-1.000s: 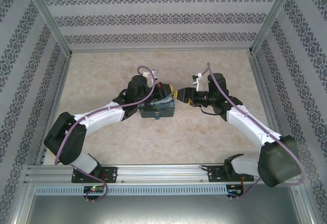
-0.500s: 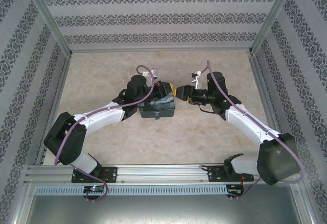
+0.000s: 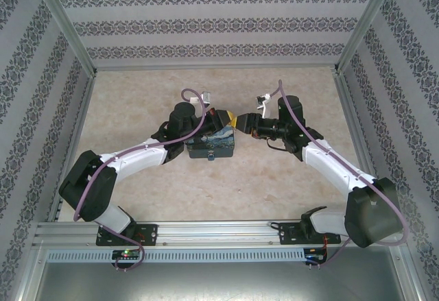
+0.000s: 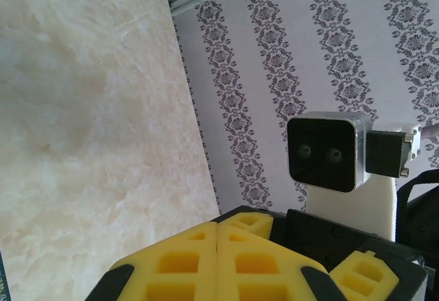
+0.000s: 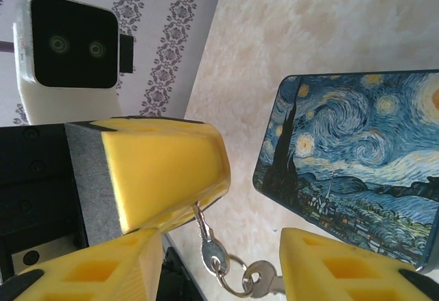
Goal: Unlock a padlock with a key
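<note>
Clearly one padlock [image 5: 357,157], and two keys [image 5: 211,254] joined on one ring [image 5: 233,289].

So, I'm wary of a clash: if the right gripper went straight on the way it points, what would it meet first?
Probably the key hanging from the left gripper's shut fingers, which lies between the right gripper's open fingers; depth is hard to judge.

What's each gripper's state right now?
Left gripper: closed, holding the key.
Right gripper: open, holding nothing.
</note>
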You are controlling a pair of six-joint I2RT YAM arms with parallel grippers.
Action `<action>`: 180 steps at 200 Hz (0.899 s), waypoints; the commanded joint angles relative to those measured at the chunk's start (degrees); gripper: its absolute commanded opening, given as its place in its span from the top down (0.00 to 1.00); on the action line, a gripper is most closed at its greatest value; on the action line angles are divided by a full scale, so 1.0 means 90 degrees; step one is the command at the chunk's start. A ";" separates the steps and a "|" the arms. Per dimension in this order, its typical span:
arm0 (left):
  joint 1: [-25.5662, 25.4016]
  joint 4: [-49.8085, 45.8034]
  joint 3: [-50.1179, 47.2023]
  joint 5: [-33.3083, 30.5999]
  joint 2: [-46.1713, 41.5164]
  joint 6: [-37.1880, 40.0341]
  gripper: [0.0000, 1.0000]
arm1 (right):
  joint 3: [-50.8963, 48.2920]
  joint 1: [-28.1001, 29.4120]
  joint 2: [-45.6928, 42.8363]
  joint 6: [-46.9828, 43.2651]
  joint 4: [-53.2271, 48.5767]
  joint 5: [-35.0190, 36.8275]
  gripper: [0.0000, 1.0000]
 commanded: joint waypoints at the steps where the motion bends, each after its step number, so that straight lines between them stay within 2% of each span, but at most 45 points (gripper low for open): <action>1: 0.0089 0.0471 -0.0060 -0.0072 -0.0049 -0.0153 1.00 | -0.0101 0.0086 0.0071 0.0061 0.0295 -0.0196 0.53; 92: 0.0085 0.0461 -0.0046 -0.0119 -0.0033 -0.0186 1.00 | -0.0239 0.0174 0.0112 0.0113 0.0439 -0.0255 0.67; 108: 0.0086 0.0462 -0.0048 -0.0126 -0.0025 -0.0190 1.00 | -0.0237 0.0174 0.0112 0.0109 0.0454 -0.0258 0.73; 150: 0.0093 0.0410 -0.0030 -0.0127 -0.0034 -0.0218 1.00 | -0.0259 0.0179 0.0111 0.0104 0.0409 -0.0199 1.00; 166: 0.0093 0.0192 -0.0007 -0.0186 -0.0063 -0.0248 1.00 | -0.0274 0.0155 0.0087 0.0076 0.0339 -0.0105 1.00; 180: 0.0102 -0.0257 0.0026 -0.0382 -0.0185 -0.0265 0.85 | -0.0276 0.0145 0.0021 -0.0038 0.0108 0.0072 1.00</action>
